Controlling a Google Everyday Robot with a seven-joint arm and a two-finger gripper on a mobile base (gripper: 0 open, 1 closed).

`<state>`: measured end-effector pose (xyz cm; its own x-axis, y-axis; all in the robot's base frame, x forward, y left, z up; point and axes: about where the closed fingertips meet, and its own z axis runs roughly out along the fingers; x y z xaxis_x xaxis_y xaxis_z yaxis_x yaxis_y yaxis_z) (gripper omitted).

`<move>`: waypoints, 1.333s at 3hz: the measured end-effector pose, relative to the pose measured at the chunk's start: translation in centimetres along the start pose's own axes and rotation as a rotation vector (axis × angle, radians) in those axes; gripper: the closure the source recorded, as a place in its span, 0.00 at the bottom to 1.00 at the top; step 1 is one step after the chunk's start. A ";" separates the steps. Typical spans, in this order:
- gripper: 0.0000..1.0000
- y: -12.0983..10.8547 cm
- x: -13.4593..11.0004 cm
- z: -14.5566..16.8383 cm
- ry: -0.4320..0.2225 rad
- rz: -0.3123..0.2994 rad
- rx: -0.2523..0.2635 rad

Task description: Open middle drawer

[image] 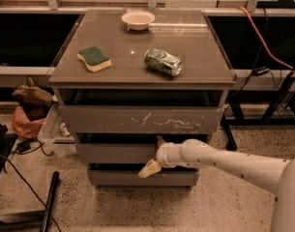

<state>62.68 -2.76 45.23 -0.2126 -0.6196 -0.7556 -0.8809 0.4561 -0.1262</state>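
The middle drawer [113,153] is a shallow grey-brown front with almost no marks. It sits under the taller white-scratched drawer front [140,120] and above the lowest grey drawer front [118,178]. My gripper [154,154] reaches in from the lower right on a white arm [219,159]. It is at the middle drawer's front, just right of centre, with one part in the dark gap above the front's top edge and a tan part in front of its lower edge. The middle drawer front stands slightly forward of the cabinet body.
On the cabinet top [137,37] lie a green-and-yellow sponge [94,58], a green can on its side [162,62] and a white bowl [138,19]. Bags [28,108] and a plastic bin [52,129] sit left of the cabinet. Cables and a black pole [48,202] lie on the floor.
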 end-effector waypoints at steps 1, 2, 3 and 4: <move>0.00 -0.5 0.6 2.3 0.041 0.000 -0.029; 0.00 -1.0 0.2 3.9 0.096 -0.037 -0.032; 0.00 -0.9 0.1 4.1 0.158 -0.082 -0.027; 0.00 0.5 1.2 3.3 0.185 -0.082 -0.055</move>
<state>63.38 -1.19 42.10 -0.2091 -0.7620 -0.6128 -0.9190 0.3674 -0.1432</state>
